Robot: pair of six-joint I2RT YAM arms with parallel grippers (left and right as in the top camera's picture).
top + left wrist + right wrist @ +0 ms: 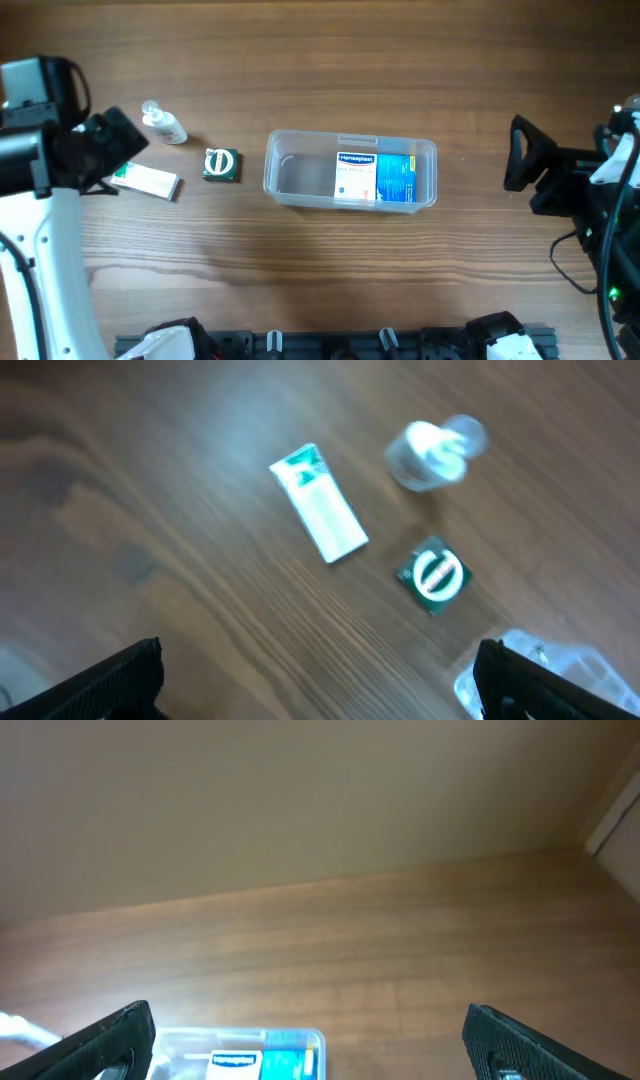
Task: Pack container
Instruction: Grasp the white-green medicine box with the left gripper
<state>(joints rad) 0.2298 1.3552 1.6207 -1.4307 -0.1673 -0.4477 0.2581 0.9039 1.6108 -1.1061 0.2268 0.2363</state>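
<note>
The container [298,178] stood at the centre of the overhead frame on the bench [330,270], with a blue-and-white box [375,177] lying in its right half. The left end effector [318,685] was spread wide and empty, near a bottle [432,452], a white carton [318,515] and a green packet [432,574] at frame left. The right end effector [308,1045] was likewise wide open, holding nothing.

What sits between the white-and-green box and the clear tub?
A small dark green packet with a white ring mark lies between box and tub, touching neither; the overhead view shows it best. The bottle stands off that line.
</note>
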